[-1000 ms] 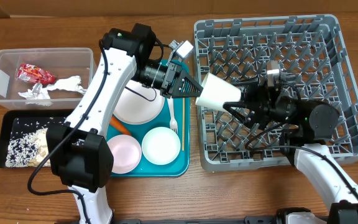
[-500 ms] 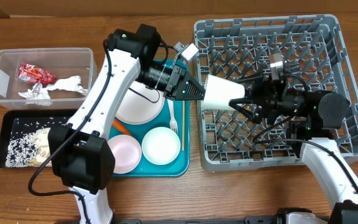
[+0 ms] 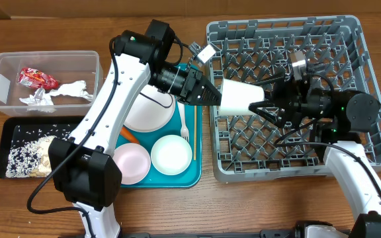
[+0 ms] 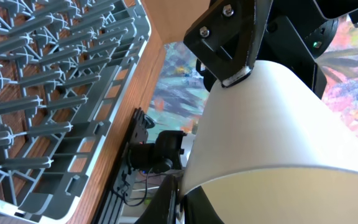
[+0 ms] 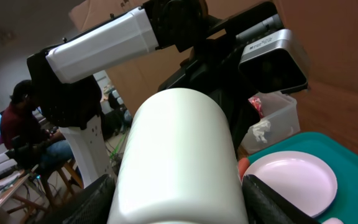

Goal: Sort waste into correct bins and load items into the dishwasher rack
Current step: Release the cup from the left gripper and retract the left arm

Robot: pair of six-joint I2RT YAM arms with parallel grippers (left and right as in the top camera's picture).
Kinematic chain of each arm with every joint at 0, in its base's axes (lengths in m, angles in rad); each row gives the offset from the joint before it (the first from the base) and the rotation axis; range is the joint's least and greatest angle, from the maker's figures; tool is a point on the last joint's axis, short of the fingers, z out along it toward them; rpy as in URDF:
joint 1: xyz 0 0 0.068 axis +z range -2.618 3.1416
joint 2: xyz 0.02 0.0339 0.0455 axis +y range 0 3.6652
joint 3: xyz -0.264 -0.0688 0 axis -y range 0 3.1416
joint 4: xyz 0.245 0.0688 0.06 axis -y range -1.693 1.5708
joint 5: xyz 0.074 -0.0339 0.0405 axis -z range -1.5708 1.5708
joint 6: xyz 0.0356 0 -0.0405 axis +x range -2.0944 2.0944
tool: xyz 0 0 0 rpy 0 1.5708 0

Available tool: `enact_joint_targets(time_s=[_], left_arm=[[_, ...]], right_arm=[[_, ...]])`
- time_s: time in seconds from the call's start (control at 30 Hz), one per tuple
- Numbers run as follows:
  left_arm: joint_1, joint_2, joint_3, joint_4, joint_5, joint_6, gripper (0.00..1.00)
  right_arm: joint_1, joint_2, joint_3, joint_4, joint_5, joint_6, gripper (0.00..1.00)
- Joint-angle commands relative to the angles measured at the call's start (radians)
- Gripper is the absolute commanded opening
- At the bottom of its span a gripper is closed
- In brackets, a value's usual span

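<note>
Wooden table [image 3: 18, 205], cup [image 3: 238, 99] sideways over left edge of rack [image 3: 369, 79] for handover: left gripper [image 3: 211, 98] pinched shut on rim, right gripper [image 3: 260, 106] straddling base, grip unclear.

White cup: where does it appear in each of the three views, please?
Overhead: white cup in the middle, on its side, over the dishwasher rack's left edge.
Left wrist: cup fills the right half; rack at left.
Right wrist: cup at bottom centre; no rack.
Landmark: the rack for overhead and left wrist; the teal tray for overhead and right wrist.
</note>
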Motion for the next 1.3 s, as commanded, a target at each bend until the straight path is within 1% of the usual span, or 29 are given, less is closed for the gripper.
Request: enact_joint_targets(time_s=[0.0,0.07,0.13,0.27,0.5,0.57,0.63,0.67,0.73,0.87,0.9,0.93,0.97,1.0,1.13,1.27], left_arm=[[0.038,0.034,-0.017,0.019,-0.268,-0.033,0.06],[0.048,0.034,-0.017,0.02,-0.242,-0.048,0.06],[0.06,0.034,-0.017,0.018,-0.181,-0.046,0.06],[0.079,0.034,-0.017,0.015,-0.1,-0.025,0.06],[0.078,0.034,-0.017,0.003,-0.101,-0.002,0.07],[0.079,0.034,-0.017,0.003,-0.113,-0.001,0.09],[0.093,0.034,-0.017,0.006,-0.172,-0.002,0.14],[0.1,0.034,-0.017,0.007,-0.2,-0.006,0.17],[0.117,0.034,-0.017,0.007,-0.256,-0.03,0.31],[0.153,0.034,-0.017,0.026,-0.268,-0.036,0.68],[0.161,0.034,-0.017,0.044,-0.268,-0.036,0.8],[0.167,0.034,-0.017,0.063,-0.269,-0.038,0.87],[0.173,0.034,-0.017,0.082,-0.269,-0.044,0.98],[0.178,0.034,-0.017,0.105,-0.269,-0.051,1.0],[0.182,0.034,-0.017,0.179,-0.269,-0.054,1.0],[0.182,0.034,-0.017,0.195,-0.27,-0.054,1.0]], right_arm=[[-0.036,-0.032,0.089,0.023,-0.007,0.04,0.56],[-0.04,-0.032,0.089,0.023,-0.007,0.04,0.56],[-0.042,-0.032,0.089,0.023,-0.007,0.039,0.56],[-0.042,-0.032,0.09,0.023,-0.007,0.04,0.51],[-0.042,-0.032,0.09,0.009,-0.007,0.032,0.51],[-0.043,-0.032,0.09,0.009,-0.008,0.033,0.5],[-0.053,-0.032,0.09,0.004,-0.009,0.033,0.47],[-0.061,-0.032,0.09,0.0,-0.008,0.034,0.46],[-0.082,-0.032,0.09,-0.014,-0.008,0.037,0.45],[-0.135,-0.032,0.09,-0.068,-0.006,0.037,0.45],[-0.146,-0.032,0.09,-0.085,-0.006,0.037,0.45],[-0.159,-0.032,0.09,-0.105,-0.006,0.037,0.44],[-0.168,-0.032,0.09,-0.119,-0.006,0.037,0.43],[-0.177,-0.032,0.09,-0.135,-0.006,0.037,0.42],[-0.2,-0.032,0.09,-0.153,0.007,0.037,0.4],[-0.212,-0.032,0.09,-0.163,0.03,0.042,0.36]])
